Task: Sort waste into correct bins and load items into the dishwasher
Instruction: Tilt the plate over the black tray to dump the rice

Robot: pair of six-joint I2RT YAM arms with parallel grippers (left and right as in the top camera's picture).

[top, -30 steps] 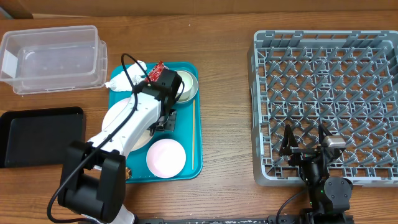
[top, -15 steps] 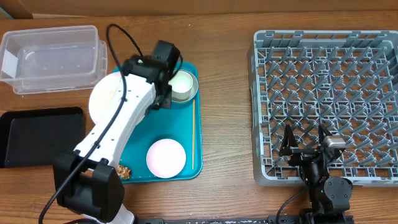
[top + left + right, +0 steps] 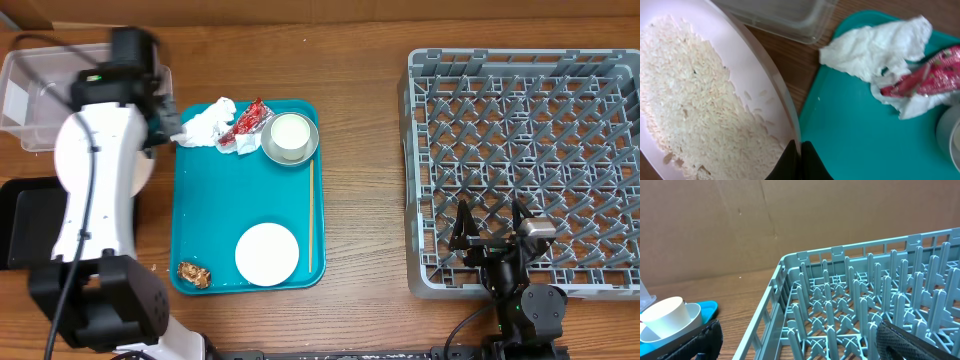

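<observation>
Pinches the plate [image 3: 747, 67] by its rim in the clamped left gripper [image 3: 801, 162], rice [image 3: 685, 100] spread across it, just left of the teal tray [image 3: 850, 135]. Faces the clear tub [image 3: 785, 17] just beyond, far-left. Leaves the right gripper [image 3: 490, 232] spread wide, empty, at the dish rack [image 3: 520, 150].

White left arm [image 3: 95, 190], black joints, black cable; black right arm [image 3: 522, 292].
</observation>
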